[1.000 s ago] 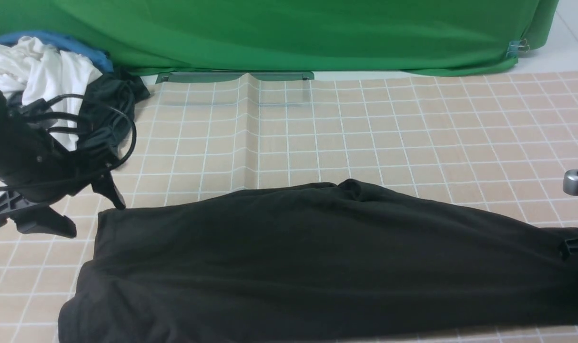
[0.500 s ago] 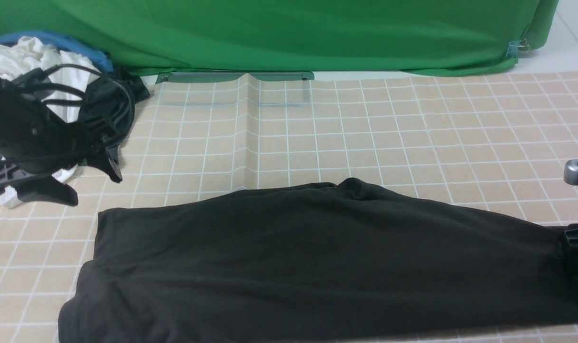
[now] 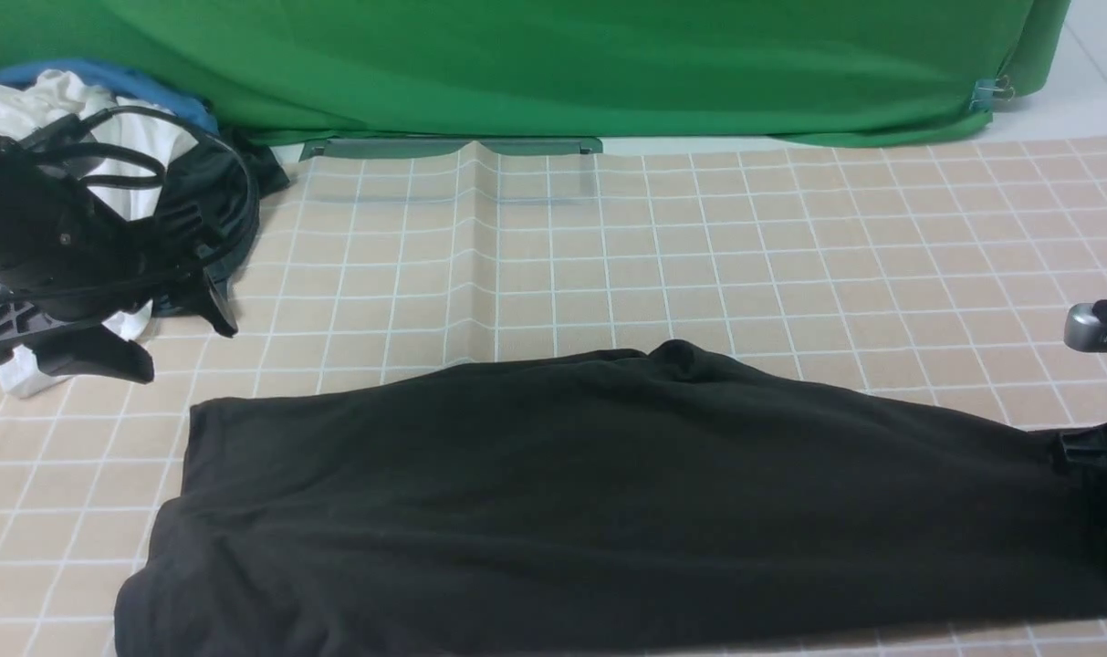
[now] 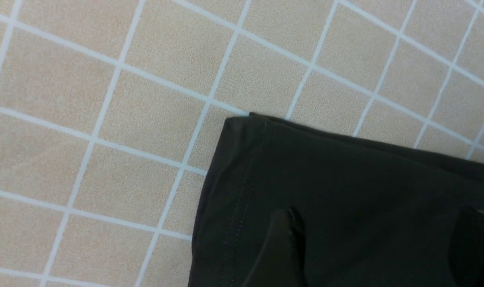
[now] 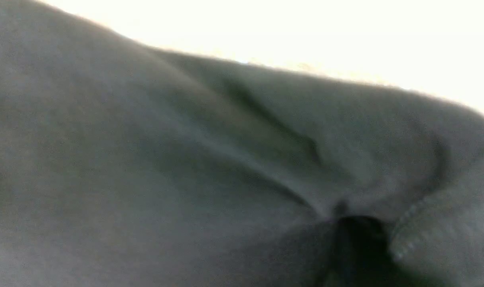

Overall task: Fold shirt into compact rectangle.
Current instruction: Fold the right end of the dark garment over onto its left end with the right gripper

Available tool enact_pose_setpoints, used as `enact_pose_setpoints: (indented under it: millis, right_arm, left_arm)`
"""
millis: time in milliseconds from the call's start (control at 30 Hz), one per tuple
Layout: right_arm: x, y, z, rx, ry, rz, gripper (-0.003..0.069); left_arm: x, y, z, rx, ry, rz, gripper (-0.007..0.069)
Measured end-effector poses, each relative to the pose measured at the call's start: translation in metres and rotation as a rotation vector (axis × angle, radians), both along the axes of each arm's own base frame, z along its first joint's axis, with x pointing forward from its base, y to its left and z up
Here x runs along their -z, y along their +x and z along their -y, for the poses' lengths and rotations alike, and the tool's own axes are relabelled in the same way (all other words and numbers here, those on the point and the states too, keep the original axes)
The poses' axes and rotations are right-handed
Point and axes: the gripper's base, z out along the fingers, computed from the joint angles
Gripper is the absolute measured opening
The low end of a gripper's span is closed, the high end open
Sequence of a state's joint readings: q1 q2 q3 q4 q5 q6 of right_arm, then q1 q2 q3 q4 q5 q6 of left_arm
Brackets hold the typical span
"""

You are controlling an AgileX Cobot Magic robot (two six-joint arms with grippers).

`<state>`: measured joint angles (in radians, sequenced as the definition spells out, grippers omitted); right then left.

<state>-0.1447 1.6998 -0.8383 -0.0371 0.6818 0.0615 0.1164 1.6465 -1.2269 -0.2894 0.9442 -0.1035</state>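
Black shirt across the tiled worktop

The beige grid worktop (image 3: 699, 237) meets a green backdrop (image 3: 553, 64). The shirt (image 3: 608, 493) lies near-side; the left end effector (image 3: 106, 338) hangs spread above bare worktop. The right end effector (image 3: 1096, 456), cut off, pinches its hem

The left arm (image 3: 33, 246) hangs low at the far left with its cables looped over the wrist. The left gripper (image 3: 183, 342) has its two dark fingers spread wide, holding nothing. The right arm (image 3: 1101, 327) only peeks in at the right edge. The right gripper (image 3: 1087, 452) sits low, its fingers drawn close and pinching a fold of the shirt (image 3: 608, 493).
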Motion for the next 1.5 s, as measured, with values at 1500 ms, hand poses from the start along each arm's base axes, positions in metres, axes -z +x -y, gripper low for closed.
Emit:
enact_pose_setpoints:
  millis: [1500]
  right_arm:
    - [-0.138, -0.020, -0.320, -0.383, 0.353, 0.386, 0.0067]
  left_arm:
    - [-0.082, 0.014, -0.001, 0.035, 0.036, 0.232, 0.0502]
